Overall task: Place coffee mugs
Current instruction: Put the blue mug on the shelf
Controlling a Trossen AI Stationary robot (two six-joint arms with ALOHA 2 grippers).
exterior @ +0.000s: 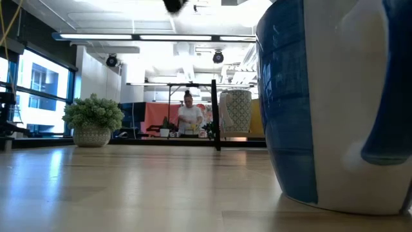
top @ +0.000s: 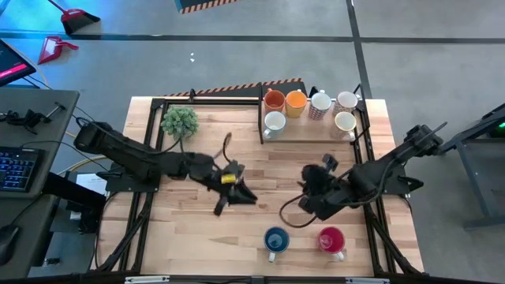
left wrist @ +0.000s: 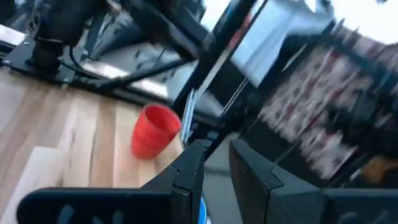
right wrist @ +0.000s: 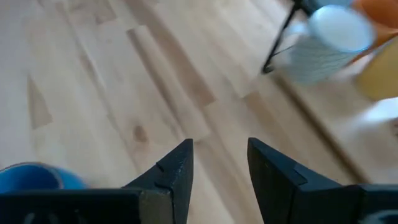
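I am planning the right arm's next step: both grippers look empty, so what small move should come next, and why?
Probably move the open right gripper toward the white mug on the tray. Six mugs wait there; only the blue mug and red mug stand at the table's front.

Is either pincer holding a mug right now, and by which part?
No. The right pincer is open over bare table, and nothing sits between the left pincer fingers. The blue mug and red mug stand free.

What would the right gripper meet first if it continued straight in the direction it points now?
Probably bare table first: the right gripper, fingers open and empty, points down across the wood. Farther along stands a white mug by the black rack post; depth is unclear.
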